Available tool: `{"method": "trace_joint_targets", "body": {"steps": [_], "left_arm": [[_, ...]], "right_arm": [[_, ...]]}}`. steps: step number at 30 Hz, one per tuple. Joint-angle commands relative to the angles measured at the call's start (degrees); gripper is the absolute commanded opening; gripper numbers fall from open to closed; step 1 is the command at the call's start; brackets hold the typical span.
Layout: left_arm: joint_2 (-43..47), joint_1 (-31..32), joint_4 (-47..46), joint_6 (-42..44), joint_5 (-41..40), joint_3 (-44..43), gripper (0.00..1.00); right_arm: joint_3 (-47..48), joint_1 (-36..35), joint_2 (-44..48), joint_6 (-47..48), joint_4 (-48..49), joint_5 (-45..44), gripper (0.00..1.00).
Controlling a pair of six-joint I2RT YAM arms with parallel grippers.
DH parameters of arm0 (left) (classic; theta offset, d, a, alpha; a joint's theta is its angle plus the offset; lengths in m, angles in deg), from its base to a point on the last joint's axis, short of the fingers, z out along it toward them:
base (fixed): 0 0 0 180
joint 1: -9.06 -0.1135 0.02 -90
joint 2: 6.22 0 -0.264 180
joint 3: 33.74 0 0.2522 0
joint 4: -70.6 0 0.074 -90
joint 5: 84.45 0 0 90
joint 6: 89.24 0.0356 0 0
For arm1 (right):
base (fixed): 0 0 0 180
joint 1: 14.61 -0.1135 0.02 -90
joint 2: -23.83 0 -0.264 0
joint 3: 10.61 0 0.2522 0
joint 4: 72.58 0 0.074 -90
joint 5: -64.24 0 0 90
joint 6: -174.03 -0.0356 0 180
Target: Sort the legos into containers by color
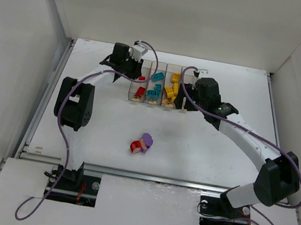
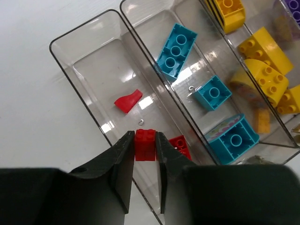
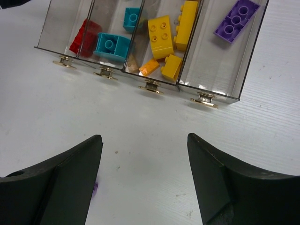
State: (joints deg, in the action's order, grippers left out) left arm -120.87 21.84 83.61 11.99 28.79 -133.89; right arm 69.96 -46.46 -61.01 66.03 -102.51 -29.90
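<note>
My left gripper (image 2: 143,140) is shut on a small red brick (image 2: 145,144) and holds it over the middle of the leftmost clear bin (image 2: 93,65). That bin holds a flat red piece (image 2: 128,101) and another red brick (image 2: 180,146). The bin beside it holds teal bricks (image 2: 176,49), and the one after that yellow bricks (image 2: 265,51). My right gripper (image 3: 144,140) is open and empty above the table, just in front of the bins (image 3: 206,89). The right-hand bin holds a purple brick (image 3: 236,20). A red and purple clump (image 1: 141,144) lies on the table.
The row of bins (image 1: 134,89) stands at the back middle of the white table, small brass knobs (image 3: 203,100) on its near ends. White walls enclose the table on three sides. Both arms reach in over the bins from either side.
</note>
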Motion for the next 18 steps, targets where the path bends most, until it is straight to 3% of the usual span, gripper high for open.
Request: {"method": "trace_joint_targets", "body": {"steps": [1, 3, 4, 6, 8, 13, 14, 15, 17, 18], "left_arm": [[1.3, 0.1, -4.1, -1.0, -2.1, -3.3, 0.21], [1.3, 0.7, -2.3, 1.8, 0.1, -4.0, 0.34], [0.7, 0.7, -1.1, 2.7, 2.2, -4.0, 0.53], [0.7, 1.2, 0.5, 2.8, 2.2, -4.8, 0.65], [1.3, 1.2, 0.5, 2.0, -0.1, -3.1, 0.73], [7.7, -1.2, 2.7, 1.3, 1.2, -1.4, 0.81], [9.4, -1.2, 5.4, 4.8, 2.1, -1.4, 0.85], [11.4, -1.2, 6.7, 7.4, 3.0, -0.6, 0.99], [18.5, 0.4, 11.8, 14.8, 5.0, 1.9, 1.0], [20.9, 1.4, 14.4, 25.3, 6.9, 3.6, 1.0]], "right_arm": [[3.2, 0.5, -0.5, -0.1, -0.3, -1.0, 0.78], [3.7, 0.5, -0.5, 0.4, -0.3, -1.0, 0.78], [3.7, 0.5, -0.5, 0.4, -0.8, -1.0, 0.78], [3.7, 0.5, -0.5, 1.1, -0.8, 0.3, 0.78], [4.2, 0.5, -0.5, 1.7, -2.0, 0.9, 0.78], [3.7, 0.5, 1.9, 2.3, -3.2, 0.9, 0.78], [3.7, 0.5, 3.1, 2.8, -3.2, 0.9, 0.78], [2.9, 0.5, 3.7, 2.8, -3.2, 0.9, 0.8], [1.5, 0.5, 5.7, 2.8, -3.2, 0.9, 0.81], [0.9, 0.5, 6.5, 2.8, -2.7, 0.9, 0.85]]}}
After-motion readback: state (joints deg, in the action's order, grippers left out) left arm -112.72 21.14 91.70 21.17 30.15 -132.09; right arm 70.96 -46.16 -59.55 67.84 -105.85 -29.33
